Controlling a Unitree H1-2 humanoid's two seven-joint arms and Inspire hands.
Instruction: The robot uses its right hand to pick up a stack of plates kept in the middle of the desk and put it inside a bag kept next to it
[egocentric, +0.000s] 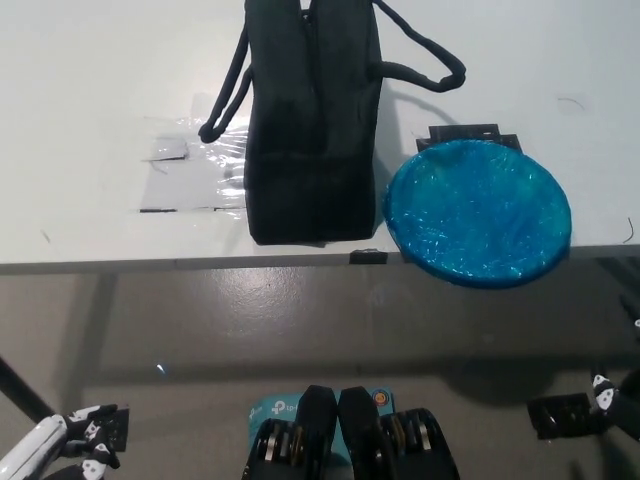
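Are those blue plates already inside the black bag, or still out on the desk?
Still out. The blue plates lie on the desk beside the black bag, overhanging the desk's front edge.

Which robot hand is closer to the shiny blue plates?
Right. The black right hand is low, just below the wrapped blue stack of plates; the white left hand is far across at the lower left.

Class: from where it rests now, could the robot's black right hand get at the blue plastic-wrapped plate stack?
Probably yes. The black right hand sits low, below the stack of blue wrapped plates, which overhangs the white desk edge; nothing lies between.
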